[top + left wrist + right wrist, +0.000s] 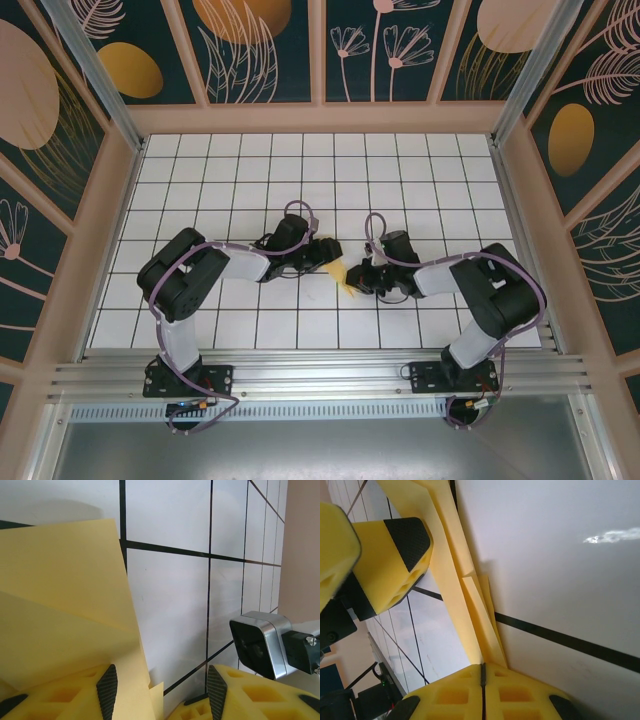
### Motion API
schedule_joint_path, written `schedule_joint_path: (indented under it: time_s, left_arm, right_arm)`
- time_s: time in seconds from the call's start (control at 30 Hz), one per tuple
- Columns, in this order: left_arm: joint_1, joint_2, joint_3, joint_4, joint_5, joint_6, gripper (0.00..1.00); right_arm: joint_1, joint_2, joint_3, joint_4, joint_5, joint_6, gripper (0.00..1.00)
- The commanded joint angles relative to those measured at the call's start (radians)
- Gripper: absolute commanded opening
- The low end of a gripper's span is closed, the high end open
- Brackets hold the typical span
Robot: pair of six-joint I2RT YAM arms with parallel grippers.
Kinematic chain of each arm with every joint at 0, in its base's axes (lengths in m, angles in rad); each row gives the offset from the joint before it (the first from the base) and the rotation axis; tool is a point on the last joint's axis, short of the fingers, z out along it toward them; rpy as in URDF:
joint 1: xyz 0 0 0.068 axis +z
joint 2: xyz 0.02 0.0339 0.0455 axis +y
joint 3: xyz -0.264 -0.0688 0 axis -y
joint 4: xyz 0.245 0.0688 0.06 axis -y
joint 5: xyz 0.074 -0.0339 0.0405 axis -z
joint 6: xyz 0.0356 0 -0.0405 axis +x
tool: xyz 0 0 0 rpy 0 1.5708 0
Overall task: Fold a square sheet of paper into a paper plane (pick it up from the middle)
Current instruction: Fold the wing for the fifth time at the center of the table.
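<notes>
The pale yellow sheet of paper (341, 272), folded into narrow layers, hangs just above the tiles between my two grippers. My right gripper (357, 278) pinches its lower end. In the right wrist view the jaws (482, 667) are pressed together and the folded strip (455, 580) rises out of the seam. My left gripper (328, 248) is at the paper's upper left. In the left wrist view it (161, 690) stands open. The paper (60, 605) lies against the left pad (107, 690), and a wide gap separates it from the right pad (216, 690).
The white grid-tile floor (300, 170) is walled by beige frames and dark patterned panels. A metal rail (320, 375) runs along the near edge by the arm bases. The right wrist's camera housing (260, 647) sits close to my left gripper's right finger.
</notes>
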Motion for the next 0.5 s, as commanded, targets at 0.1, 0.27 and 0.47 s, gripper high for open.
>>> schedule_joint_path:
  time_s: [0.1,0.27,0.47]
  left_arm:
    - [0.002,0.054,0.013,-0.109,-0.038,0.044,0.54]
    - [0.002,0.061,0.024,-0.119,-0.026,0.053,0.53]
    - [0.001,0.070,0.037,-0.129,-0.014,0.065,0.53]
  right_arm:
    - [-0.001,-0.008,-0.017,-0.278,0.097,-0.052,0.16]
    - [-0.003,-0.143,0.028,-0.298,0.090,-0.038,0.20]
    - [-0.001,-0.203,0.053,-0.209,0.040,-0.026,0.18]
